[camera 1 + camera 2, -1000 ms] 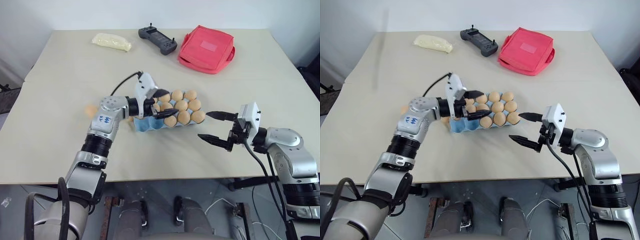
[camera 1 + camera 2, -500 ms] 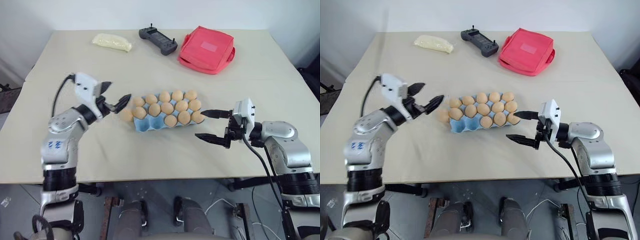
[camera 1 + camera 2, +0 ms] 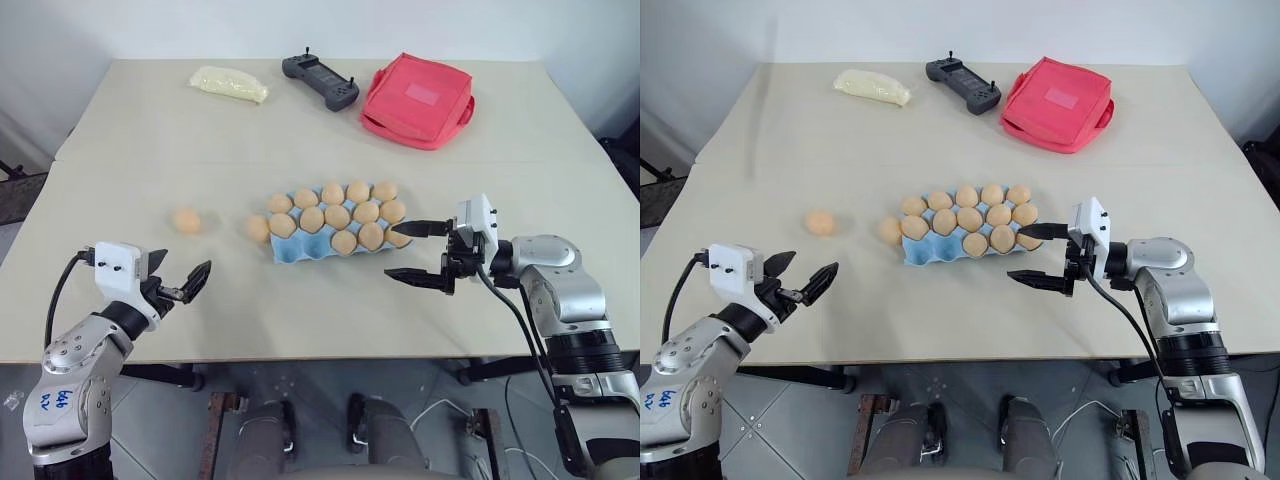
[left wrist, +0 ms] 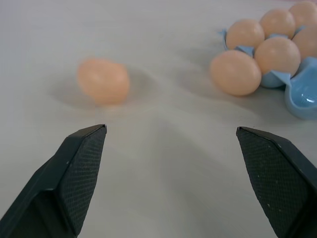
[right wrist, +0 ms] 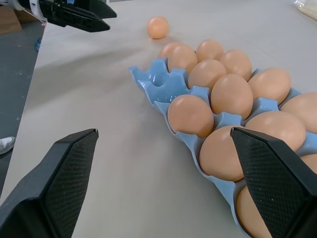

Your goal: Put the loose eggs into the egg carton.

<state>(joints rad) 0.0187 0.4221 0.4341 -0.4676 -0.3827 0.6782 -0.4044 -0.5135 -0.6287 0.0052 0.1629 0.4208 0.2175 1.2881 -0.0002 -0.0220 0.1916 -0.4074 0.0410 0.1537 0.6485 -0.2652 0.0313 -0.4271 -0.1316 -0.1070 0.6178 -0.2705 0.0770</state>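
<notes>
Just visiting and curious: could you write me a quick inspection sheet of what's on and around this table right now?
Surface: beige table, flat and dry.
Job's things: blue egg carton near the middle, mostly full, empty cups at its near left corner. One loose egg lies apart to its left; another egg rests on the table against the carton's left end.
Clutter: yellow packet, black controller and red pouch along the far edge.
Grippers: left gripper open, empty, at the near left edge; right gripper open, empty, beside the carton's right end.
Cables: black cable along the right arm.
Surroundings: white wall, grey floor.
</notes>
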